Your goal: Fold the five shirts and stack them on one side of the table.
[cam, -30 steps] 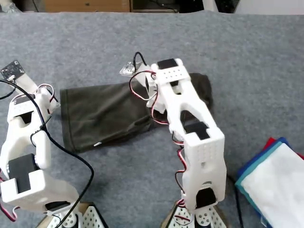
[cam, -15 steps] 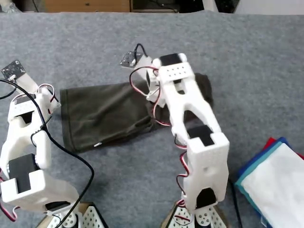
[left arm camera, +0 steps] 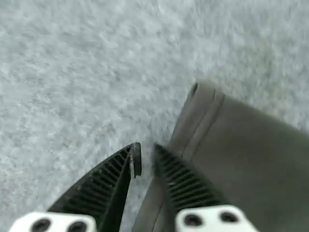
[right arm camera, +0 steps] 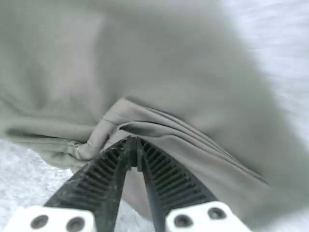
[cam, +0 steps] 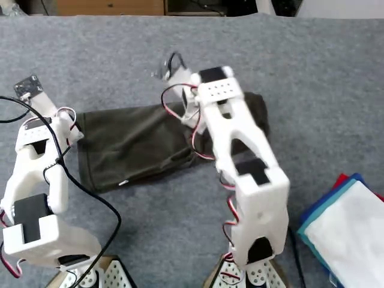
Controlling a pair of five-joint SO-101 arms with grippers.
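Note:
A dark olive shirt (cam: 135, 144) lies folded lengthwise on the grey table (cam: 312, 78), left of centre. My right gripper (right arm camera: 133, 141) is down on the shirt's (right arm camera: 183, 87) middle, near its far edge, under the white arm (cam: 231, 126). Its fingers are shut, pinching a raised fold of fabric at their tips. My left gripper (left arm camera: 145, 153) hovers at the shirt's (left arm camera: 241, 145) left far corner, beside the hem, with its fingers a narrow gap apart and nothing between them. In the high view the left arm (cam: 42, 150) stands just left of the shirt.
A stack of folded shirts (cam: 345, 231), white on top of teal, blue and red, sits at the near right corner. Cables hang from both arms. The table's far half is bare grey cloth.
The left arm has swung right, toward the shirt's left far corner. The right arm's wrist has shifted slightly toward the far side over the shirt.

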